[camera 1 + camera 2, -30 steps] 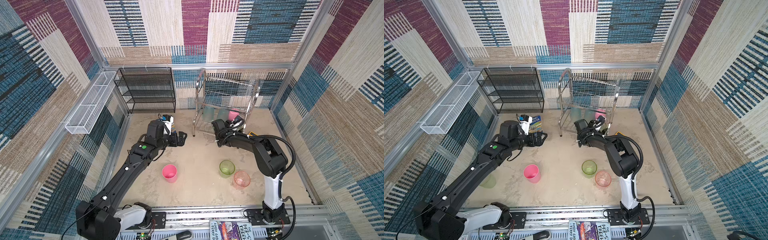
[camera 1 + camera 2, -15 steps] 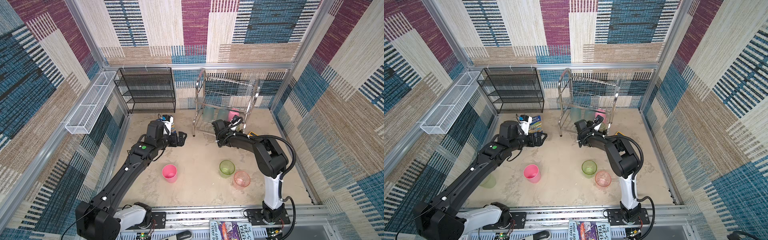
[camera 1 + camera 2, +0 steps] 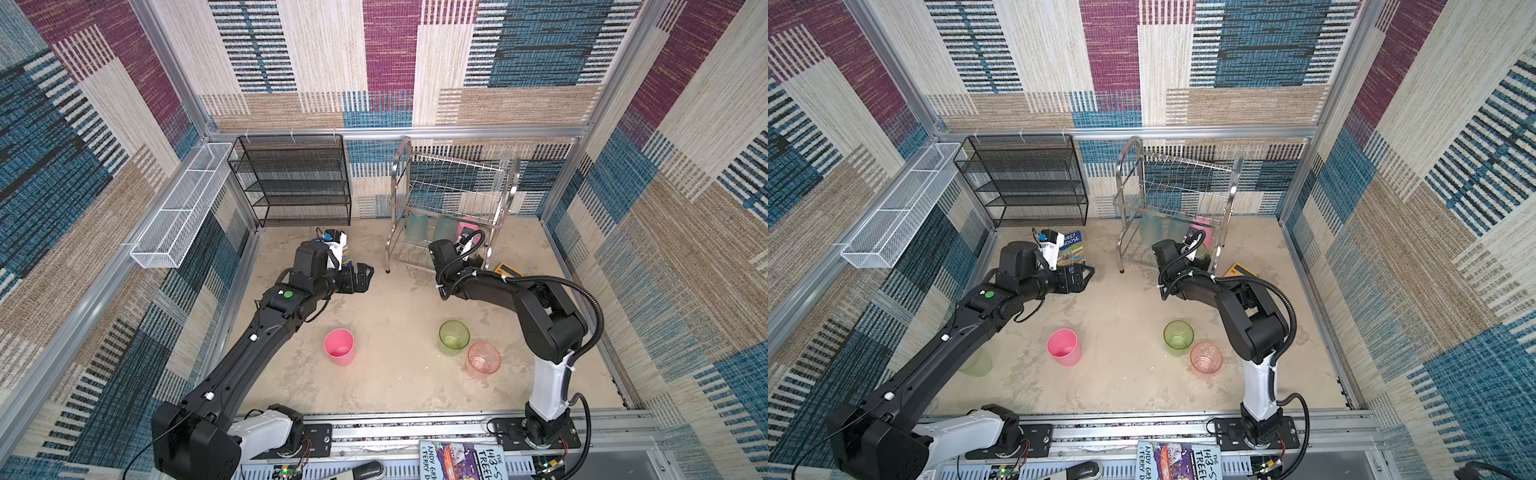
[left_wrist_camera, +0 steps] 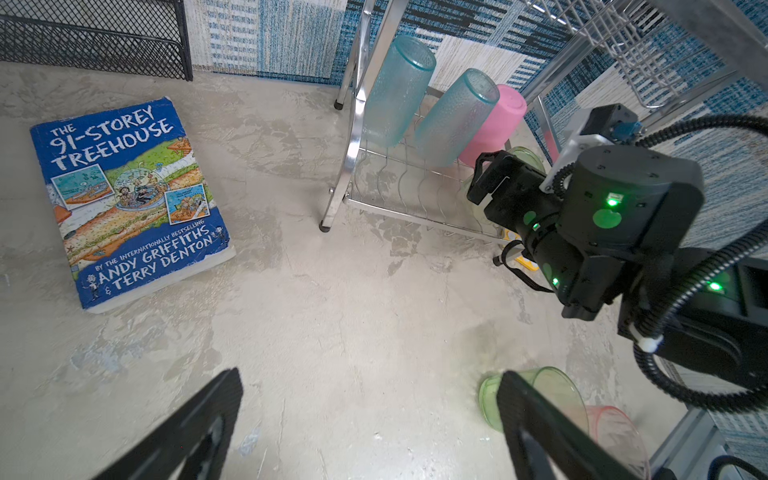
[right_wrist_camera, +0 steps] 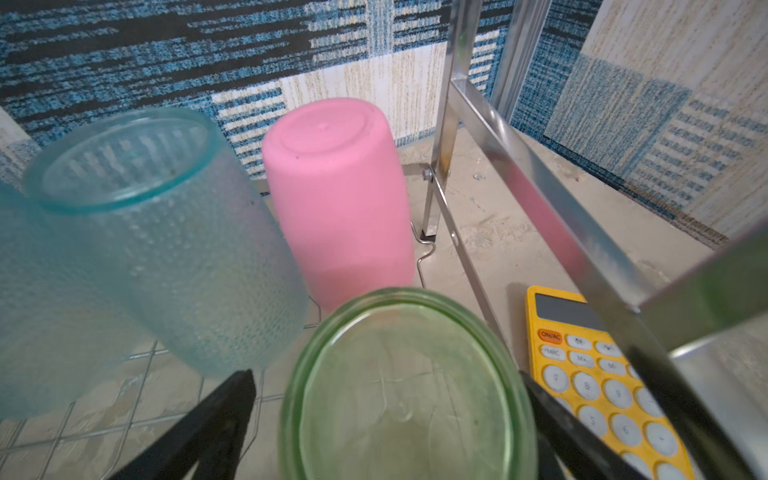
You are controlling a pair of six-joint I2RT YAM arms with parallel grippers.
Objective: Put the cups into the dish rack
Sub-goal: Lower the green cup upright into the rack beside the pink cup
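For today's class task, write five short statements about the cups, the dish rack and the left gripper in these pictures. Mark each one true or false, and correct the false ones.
1. Two teal cups sit tilted on the lower tier of the dish rack. True.
2. The pink cup on the floor lies on its side. False: this pink cup stands upright, mouth up.
3. The left gripper is shut on a cup. False: the left gripper is open and holds nothing.
4. A yellow calculator lies on the floor beside the rack. True.
5. The salmon-pink cup is on the rack's upper tier. False: the salmon-pink cup stands on the floor beside a yellow-green cup.
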